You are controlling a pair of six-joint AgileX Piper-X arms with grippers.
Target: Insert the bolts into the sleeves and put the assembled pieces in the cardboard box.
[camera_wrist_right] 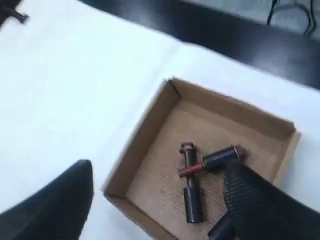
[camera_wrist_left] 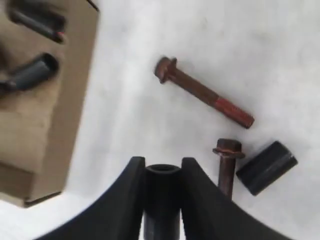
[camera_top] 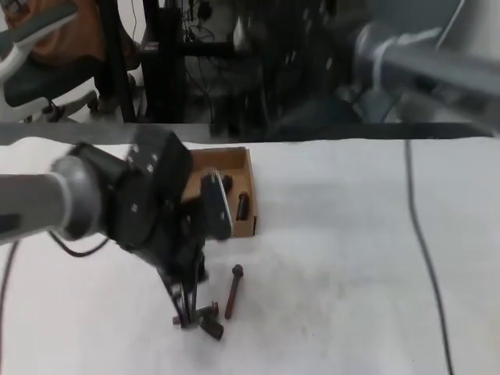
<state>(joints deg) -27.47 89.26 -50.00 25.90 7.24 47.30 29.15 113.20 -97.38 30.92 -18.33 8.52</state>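
My left gripper (camera_wrist_left: 162, 172) is shut on a black sleeve (camera_wrist_left: 162, 200), which it holds upright just above the white bench; in the high view this gripper (camera_top: 186, 316) is low at the front. A long rusty bolt (camera_wrist_left: 202, 92) lies loose ahead of it. A second bolt (camera_wrist_left: 227, 167) and a loose black sleeve (camera_wrist_left: 266, 167) lie close beside the fingers. The cardboard box (camera_wrist_left: 75, 100) holds three pieces (camera_wrist_right: 190, 190). My right gripper (camera_wrist_right: 159, 172) hangs open above the box (camera_wrist_right: 140, 135) with nothing between its fingers.
The white bench stretches wide to the right of the box (camera_top: 242, 226). A dark cable (camera_top: 422, 234) runs down the bench at the right. A grey arm link (camera_top: 422, 55) crosses the upper right. The bench's dark back edge (camera_top: 351, 131) lies beyond the box.
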